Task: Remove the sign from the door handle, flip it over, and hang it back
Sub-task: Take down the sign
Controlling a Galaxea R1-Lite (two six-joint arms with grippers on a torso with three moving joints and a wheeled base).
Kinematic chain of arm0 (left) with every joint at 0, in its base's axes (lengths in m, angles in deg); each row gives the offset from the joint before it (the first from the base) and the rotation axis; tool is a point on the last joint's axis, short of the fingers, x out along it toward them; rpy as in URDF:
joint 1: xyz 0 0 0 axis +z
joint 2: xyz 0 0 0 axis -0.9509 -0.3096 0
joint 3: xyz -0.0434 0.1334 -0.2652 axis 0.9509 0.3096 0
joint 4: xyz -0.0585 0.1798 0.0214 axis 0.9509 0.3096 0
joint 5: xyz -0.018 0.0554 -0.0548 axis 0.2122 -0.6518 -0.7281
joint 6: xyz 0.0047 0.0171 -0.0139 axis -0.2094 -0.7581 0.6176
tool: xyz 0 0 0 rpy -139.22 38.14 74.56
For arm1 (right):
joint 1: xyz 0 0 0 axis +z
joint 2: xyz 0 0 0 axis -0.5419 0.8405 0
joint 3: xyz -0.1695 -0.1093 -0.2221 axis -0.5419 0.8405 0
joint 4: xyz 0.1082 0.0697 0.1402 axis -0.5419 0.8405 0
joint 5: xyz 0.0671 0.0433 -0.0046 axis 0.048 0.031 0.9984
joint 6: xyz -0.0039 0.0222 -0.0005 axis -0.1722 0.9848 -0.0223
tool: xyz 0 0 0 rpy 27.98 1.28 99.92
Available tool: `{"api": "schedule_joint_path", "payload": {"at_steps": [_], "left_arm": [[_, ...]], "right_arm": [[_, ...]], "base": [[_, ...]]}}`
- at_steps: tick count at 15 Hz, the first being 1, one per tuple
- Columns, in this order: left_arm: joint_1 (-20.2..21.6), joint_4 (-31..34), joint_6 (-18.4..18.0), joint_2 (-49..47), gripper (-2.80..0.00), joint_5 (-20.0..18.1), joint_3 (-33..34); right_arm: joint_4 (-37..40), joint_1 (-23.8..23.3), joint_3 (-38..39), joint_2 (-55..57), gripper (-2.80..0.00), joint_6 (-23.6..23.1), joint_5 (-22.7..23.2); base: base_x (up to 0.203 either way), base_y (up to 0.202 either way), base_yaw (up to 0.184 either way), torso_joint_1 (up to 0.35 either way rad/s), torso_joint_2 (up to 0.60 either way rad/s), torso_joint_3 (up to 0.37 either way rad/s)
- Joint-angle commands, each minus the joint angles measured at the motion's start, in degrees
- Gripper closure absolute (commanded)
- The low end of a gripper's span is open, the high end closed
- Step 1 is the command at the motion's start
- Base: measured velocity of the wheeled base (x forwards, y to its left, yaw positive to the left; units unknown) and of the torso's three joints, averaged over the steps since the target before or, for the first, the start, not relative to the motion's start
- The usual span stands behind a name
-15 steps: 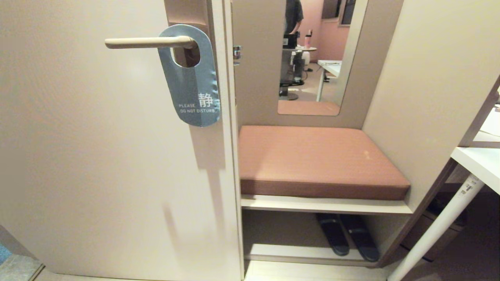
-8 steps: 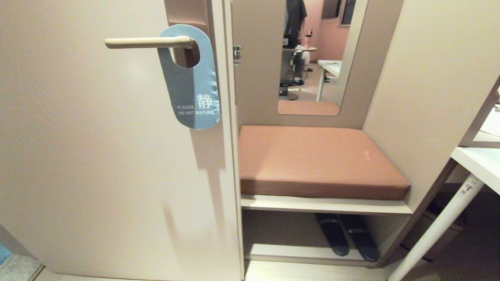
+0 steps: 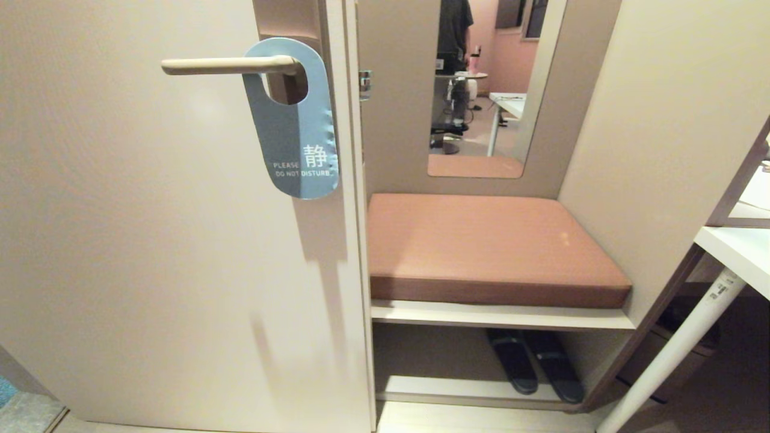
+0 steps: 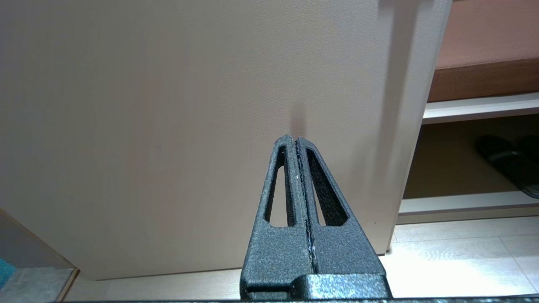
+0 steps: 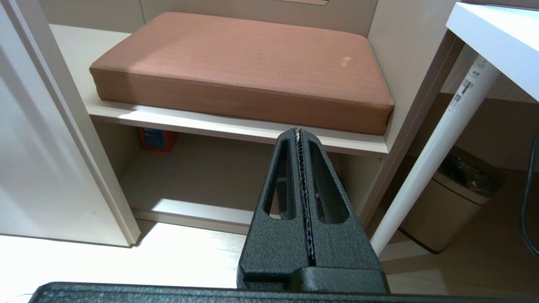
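Note:
The sign (image 3: 296, 138) hangs on the door handle (image 3: 225, 65) at the upper left of the head view, its blue "PLEASE DO NOT DISTURB" side facing me. The cream lever passes through the sign's oval hole, in front of a brown backplate (image 3: 287, 21). Neither arm shows in the head view. My left gripper (image 4: 294, 141) is shut and empty, low down, pointing at the bare lower part of the door. My right gripper (image 5: 298, 132) is shut and empty too, low in front of the bench shelf. The sign and handle appear in neither wrist view.
A beige door (image 3: 150, 240) fills the left. Right of it is a niche with a brown cushion (image 3: 487, 246), dark slippers (image 3: 535, 364) on the shelf below and a mirror (image 3: 481, 90). A white table (image 3: 737, 249) with a slanted leg (image 5: 438, 139) and a bin (image 5: 454, 198) stand at the right.
The sign has swung slightly on the handle and settled. In the mirror a person's reflection has shifted. Both arms are still.

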Motion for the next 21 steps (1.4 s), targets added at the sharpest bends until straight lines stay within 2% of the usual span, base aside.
{"api": "schedule_joint_path", "payload": {"at_steps": [1, 6, 16, 21], "left_arm": [[0.02, -0.04, -0.15, -0.05, 0.0, -0.05, 0.0], [0.02, -0.04, -0.85, -0.05, 0.0, -0.49, 0.0], [0.02, -0.13, -0.34, -0.05, 0.0, -0.49, 0.0], [0.02, -0.13, -0.06, -0.05, 0.0, -0.05, 0.0]], "right_arm": [[0.0, 0.02, 0.0, 0.0, 0.0, -0.03, 0.02], [0.0, 0.02, 0.0, 0.0, 0.0, -0.03, 0.02], [0.0, 0.02, 0.0, 0.0, 0.0, -0.03, 0.02], [0.0, 0.02, 0.0, 0.0, 0.0, -0.03, 0.02]], "base": [[0.0, 0.0, 0.0, 0.0, 0.0, 0.0], [0.0, 0.035, -0.005, 0.001, 0.0, 0.003], [0.0, 0.181, -0.001, 0.002, 0.0, 0.003], [0.0, 0.011, 0.0, 0.0, 0.0, 0.0]]}}
